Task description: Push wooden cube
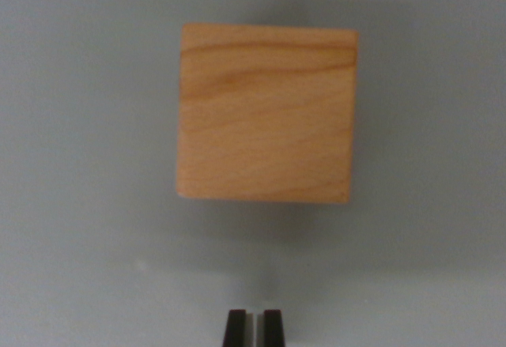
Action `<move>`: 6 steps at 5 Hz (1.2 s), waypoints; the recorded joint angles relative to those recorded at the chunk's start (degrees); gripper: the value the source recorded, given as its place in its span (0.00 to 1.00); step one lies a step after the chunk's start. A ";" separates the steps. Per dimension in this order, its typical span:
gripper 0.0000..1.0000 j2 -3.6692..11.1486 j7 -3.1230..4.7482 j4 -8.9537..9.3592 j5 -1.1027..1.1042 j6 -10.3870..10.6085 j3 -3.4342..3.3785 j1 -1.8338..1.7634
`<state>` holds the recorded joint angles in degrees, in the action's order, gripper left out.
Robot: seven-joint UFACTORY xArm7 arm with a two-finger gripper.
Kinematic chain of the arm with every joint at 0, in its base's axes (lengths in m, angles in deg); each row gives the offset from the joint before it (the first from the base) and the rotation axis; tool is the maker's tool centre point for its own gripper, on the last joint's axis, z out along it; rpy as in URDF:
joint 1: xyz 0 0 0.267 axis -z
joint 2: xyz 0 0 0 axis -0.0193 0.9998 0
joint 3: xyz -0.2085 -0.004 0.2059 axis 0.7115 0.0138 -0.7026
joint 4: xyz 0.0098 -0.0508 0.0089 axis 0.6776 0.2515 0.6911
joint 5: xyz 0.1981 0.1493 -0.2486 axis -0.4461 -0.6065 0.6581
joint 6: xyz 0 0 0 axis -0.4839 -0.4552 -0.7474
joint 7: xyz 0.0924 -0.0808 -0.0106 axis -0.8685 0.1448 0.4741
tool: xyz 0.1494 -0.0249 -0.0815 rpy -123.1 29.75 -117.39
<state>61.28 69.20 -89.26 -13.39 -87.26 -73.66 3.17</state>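
Two dark gripper fingers (235,327) peek in at bottom centre, nearly closed, gripping nothing; the light-brown wooden cube (266,113) sits mid-frame on the pale grey surface (79,205), apart from them.

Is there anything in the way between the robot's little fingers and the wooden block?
No, nothing visible is in the way. The gripper sits at the bottom edge of the wrist view, fingertips close together, and the wooden cube lies above it in the picture. Between them is only bare grey surface.

A plain grey table (79,126) carries 1 wooden cube (266,114).
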 joint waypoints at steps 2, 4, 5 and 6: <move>1.00 0.00 0.00 0.00 0.00 0.00 0.00 0.00; 1.00 0.00 0.00 0.00 0.00 0.00 0.00 0.00; 1.00 0.00 0.00 0.00 0.00 0.00 0.00 0.00; 1.00 0.11 0.00 -0.17 -0.01 -0.06 0.00 0.00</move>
<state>61.39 69.20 -89.44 -13.39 -87.32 -73.67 3.17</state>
